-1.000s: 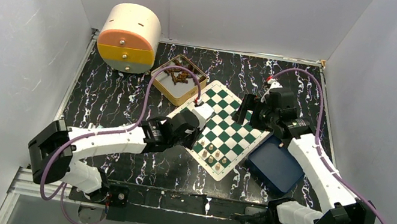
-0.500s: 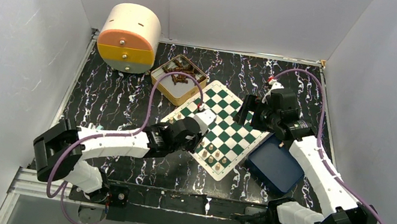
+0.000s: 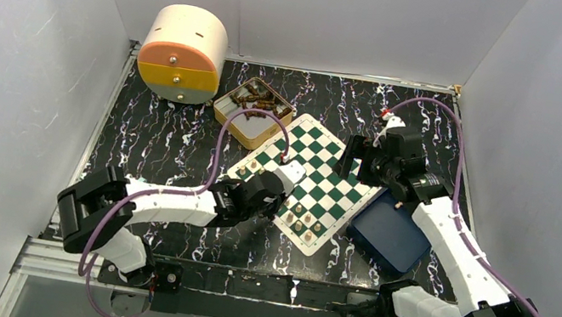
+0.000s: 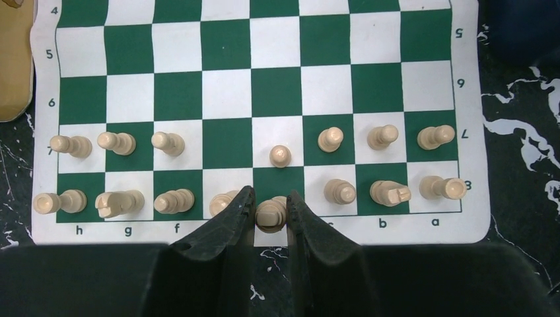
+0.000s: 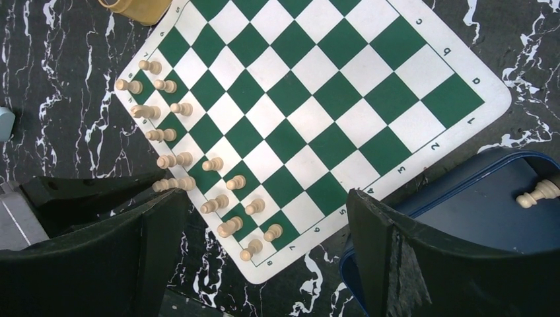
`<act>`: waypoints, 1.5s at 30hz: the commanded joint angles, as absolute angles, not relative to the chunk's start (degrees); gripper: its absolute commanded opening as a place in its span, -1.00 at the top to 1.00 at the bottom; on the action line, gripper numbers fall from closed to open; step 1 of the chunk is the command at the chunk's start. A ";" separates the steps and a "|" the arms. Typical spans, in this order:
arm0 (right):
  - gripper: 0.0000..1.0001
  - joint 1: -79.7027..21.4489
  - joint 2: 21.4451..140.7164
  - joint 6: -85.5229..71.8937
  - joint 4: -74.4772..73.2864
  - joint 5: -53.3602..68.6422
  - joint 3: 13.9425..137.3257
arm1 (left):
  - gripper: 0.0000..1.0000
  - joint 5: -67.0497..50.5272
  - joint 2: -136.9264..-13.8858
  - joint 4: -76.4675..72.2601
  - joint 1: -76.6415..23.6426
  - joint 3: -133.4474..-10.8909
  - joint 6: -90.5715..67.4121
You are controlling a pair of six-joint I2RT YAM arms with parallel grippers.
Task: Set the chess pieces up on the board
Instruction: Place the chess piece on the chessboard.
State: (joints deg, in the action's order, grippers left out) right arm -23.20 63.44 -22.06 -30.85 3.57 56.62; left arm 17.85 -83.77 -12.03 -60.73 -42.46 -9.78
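Left gripper [image 4: 269,201], reaching out from the counter's near edge, is pinched narrow on a piece [image 4: 271,216] at the board's [image 4: 277,86] nearest row, I'd guess to fill the gap there. The piece stands upright, long axis vertical, top up. The board sits mid-counter, skewed. Farther back toward the right edge, the right gripper [image 5: 264,195] hovers spread wide and empty, probably waiting its turn.

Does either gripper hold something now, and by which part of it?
The left gripper clasps a small tan wooden chess piece by its two sides. The right gripper is open and empty.
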 commanded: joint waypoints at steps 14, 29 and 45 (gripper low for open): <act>-0.97 -22.85 61.09 -19.31 -31.00 2.34 60.64 | 0.74 20.23 -86.45 -16.68 -61.08 -42.42 -9.31; -0.97 -22.82 60.12 -19.15 -31.03 2.15 59.94 | 0.73 20.17 -87.85 -18.12 -61.08 -41.69 -9.71; -0.97 -22.81 59.98 -18.31 -30.51 2.86 59.11 | 0.36 19.88 -88.16 -16.39 -61.68 -42.83 -9.55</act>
